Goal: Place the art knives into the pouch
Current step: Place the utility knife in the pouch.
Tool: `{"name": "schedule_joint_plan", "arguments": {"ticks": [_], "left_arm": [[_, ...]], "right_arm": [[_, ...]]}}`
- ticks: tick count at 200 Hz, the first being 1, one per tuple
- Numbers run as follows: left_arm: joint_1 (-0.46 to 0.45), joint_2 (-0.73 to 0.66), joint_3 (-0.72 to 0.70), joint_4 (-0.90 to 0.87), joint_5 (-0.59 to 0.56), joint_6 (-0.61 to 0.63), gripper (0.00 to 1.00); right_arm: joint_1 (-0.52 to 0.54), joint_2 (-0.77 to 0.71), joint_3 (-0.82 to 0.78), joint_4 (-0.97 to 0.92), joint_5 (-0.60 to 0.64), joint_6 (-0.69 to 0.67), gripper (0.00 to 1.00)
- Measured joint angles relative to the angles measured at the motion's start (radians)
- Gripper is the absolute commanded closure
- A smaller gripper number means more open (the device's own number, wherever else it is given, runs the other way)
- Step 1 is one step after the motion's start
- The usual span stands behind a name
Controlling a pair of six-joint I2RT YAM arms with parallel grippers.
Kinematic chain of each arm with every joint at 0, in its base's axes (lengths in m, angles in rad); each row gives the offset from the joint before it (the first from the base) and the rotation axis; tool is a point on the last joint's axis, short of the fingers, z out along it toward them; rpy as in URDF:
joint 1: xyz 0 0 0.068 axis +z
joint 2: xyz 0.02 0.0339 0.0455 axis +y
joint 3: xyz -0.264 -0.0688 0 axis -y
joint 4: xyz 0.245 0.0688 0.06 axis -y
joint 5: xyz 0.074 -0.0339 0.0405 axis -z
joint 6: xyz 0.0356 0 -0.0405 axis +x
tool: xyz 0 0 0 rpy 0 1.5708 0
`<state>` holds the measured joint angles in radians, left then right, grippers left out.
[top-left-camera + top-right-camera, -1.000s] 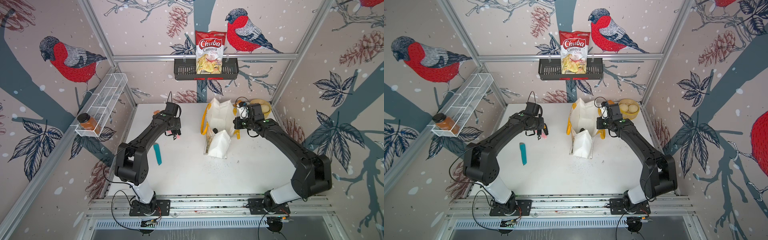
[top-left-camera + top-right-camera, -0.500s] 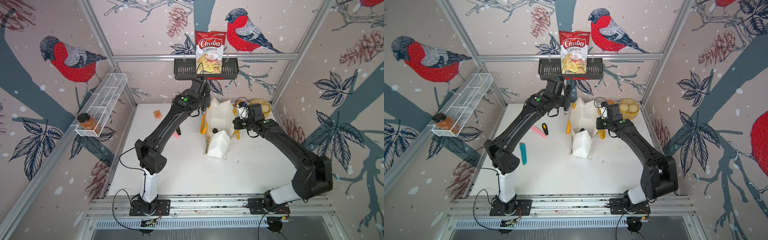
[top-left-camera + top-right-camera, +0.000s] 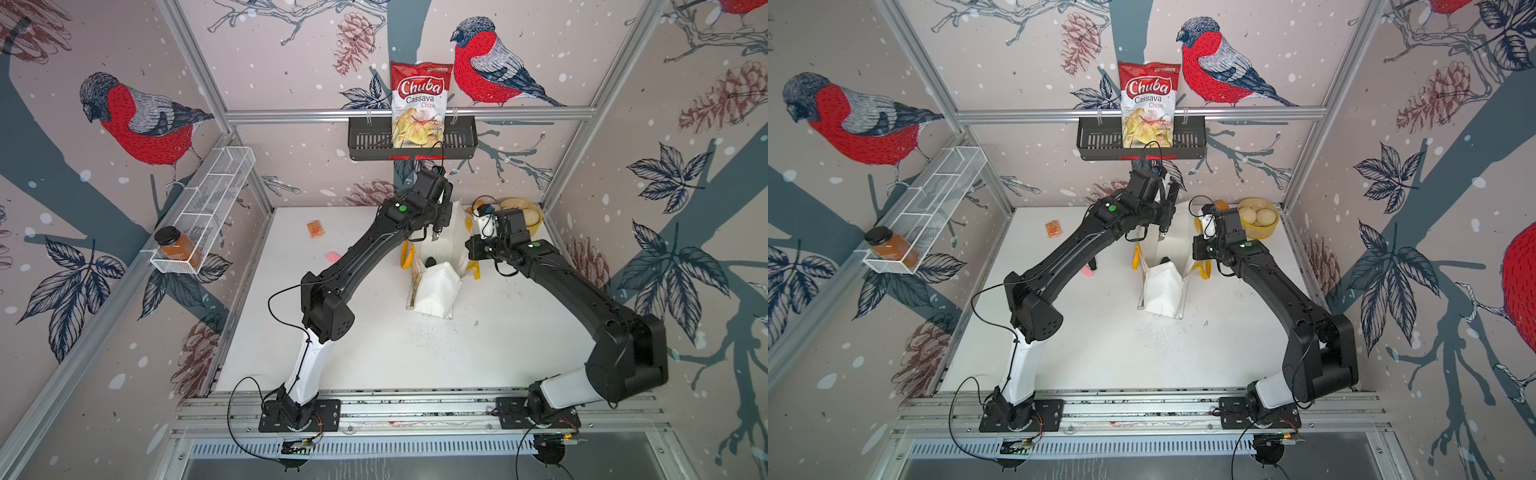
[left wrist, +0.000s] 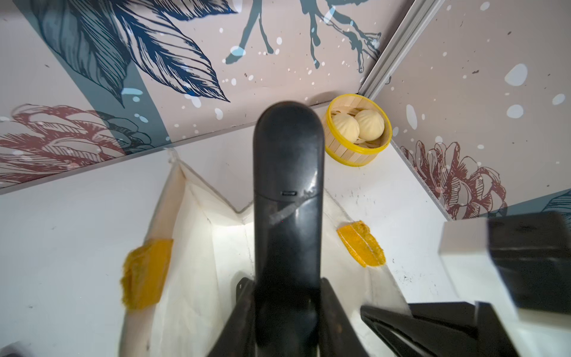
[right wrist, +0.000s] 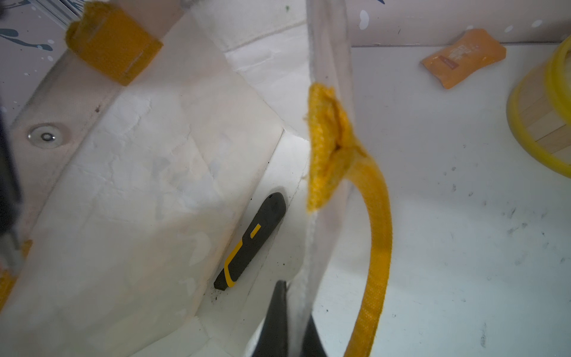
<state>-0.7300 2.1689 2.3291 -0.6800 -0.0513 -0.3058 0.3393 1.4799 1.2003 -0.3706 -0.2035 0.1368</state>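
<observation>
The pouch is white, its handles yellow, the art knife black.

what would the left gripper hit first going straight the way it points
Likely the white inside of the pouch: the left gripper, shut on a black art knife, points into its open mouth. Wall or floor, unclear.

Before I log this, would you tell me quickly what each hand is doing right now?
Left hand: shut on the black art knife, above the pouch.
Right hand: shut on the pouch's side wall.
</observation>
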Motion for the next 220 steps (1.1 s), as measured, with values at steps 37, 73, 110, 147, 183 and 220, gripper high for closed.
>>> {"name": "schedule_joint_plan", "arguments": {"ticks": [37, 73, 110, 147, 183, 220], "left_arm": [[-0.005, 0.035, -0.039, 0.027, 0.029, 0.011, 0.71], [-0.005, 0.041, -0.086, 0.058, 0.049, 0.018, 0.71], [-0.006, 0.043, -0.154, 0.070, 0.056, 0.018, 0.71], [-0.006, 0.132, -0.061, 0.063, 0.082, 0.023, 0.71], [-0.006, 0.217, 0.048, 0.012, 0.111, 0.023, 0.71], [-0.006, 0.225, 0.027, -0.018, 0.121, 0.030, 0.71]], "right_arm": [[0.000, 0.000, 0.000, 0.001, -0.005, 0.000, 1.00], [0.001, 0.000, 0.000, 0.001, -0.005, 0.000, 1.00], [0.001, 0.006, 0.000, 0.003, -0.006, 0.000, 1.00], [0.005, 0.006, 0.000, 0.003, -0.009, 0.000, 1.00], [0.015, 0.008, -0.002, 0.004, -0.011, -0.003, 1.00], [0.017, 0.008, -0.002, 0.004, -0.013, -0.003, 1.00]]}}
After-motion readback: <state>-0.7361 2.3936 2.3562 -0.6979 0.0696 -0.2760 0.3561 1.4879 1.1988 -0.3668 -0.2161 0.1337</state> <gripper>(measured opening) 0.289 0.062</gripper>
